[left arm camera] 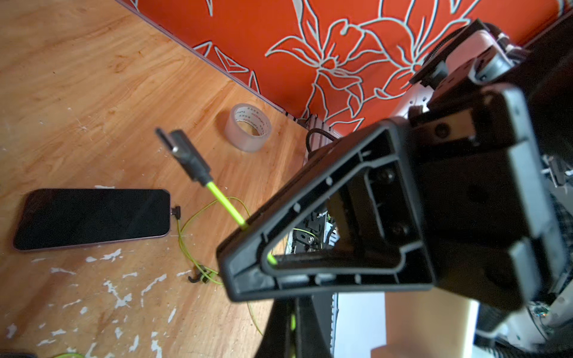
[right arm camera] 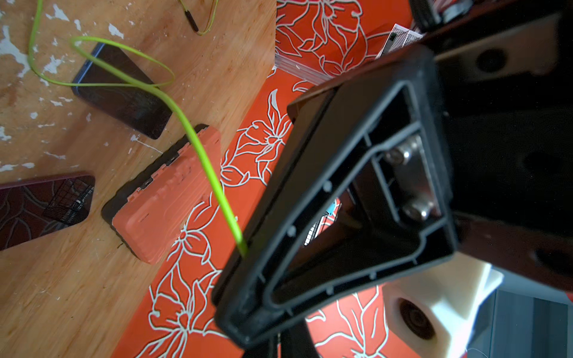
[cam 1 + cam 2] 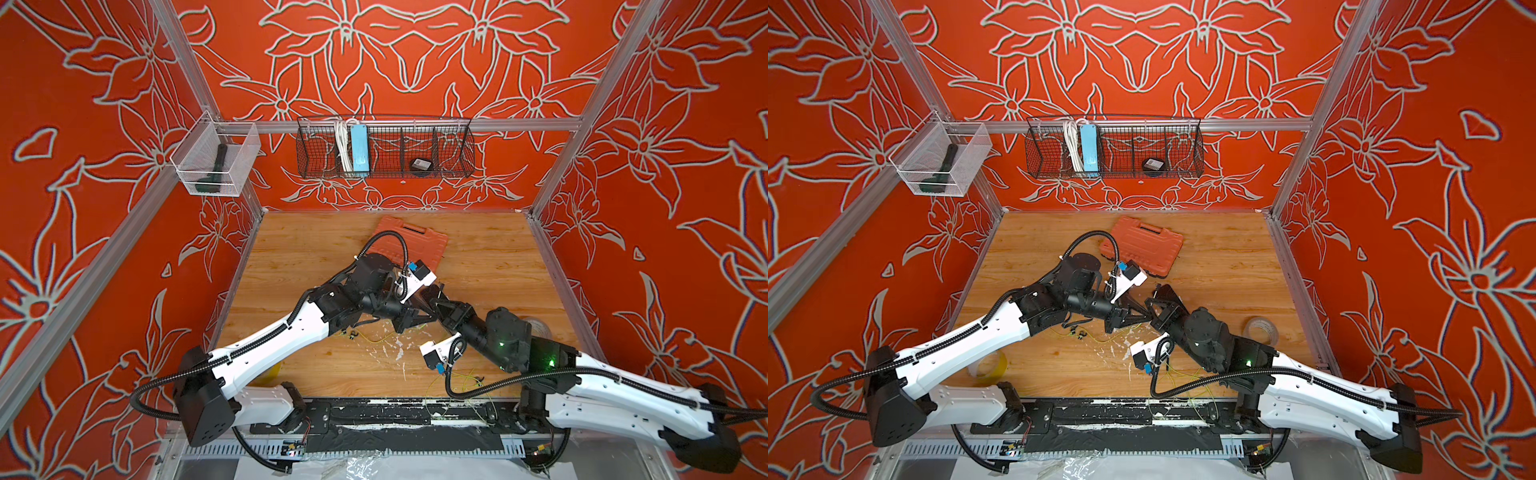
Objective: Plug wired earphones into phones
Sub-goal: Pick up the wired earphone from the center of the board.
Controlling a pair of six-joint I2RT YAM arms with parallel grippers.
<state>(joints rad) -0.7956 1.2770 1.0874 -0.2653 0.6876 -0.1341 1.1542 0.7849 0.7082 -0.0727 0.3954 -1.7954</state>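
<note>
now left claw (image 1: 245,228) clenched on earphone cable (image 1: 224,202) behind black plug (image 1: 186,155); right claw (image 2: 243,257) clenched on yellow-green cable (image 2: 201,148).

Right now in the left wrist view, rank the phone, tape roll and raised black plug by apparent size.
1. phone, clearly largest.
2. tape roll and black plug: similar extent; the plug sits nearer the camera, so I leave them tied.

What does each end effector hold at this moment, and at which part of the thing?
Left end effector: yellow-green earphone cable, pinched a short way behind its black plug. Right end effector: a yellow-green cable, pinched along its length.
</note>
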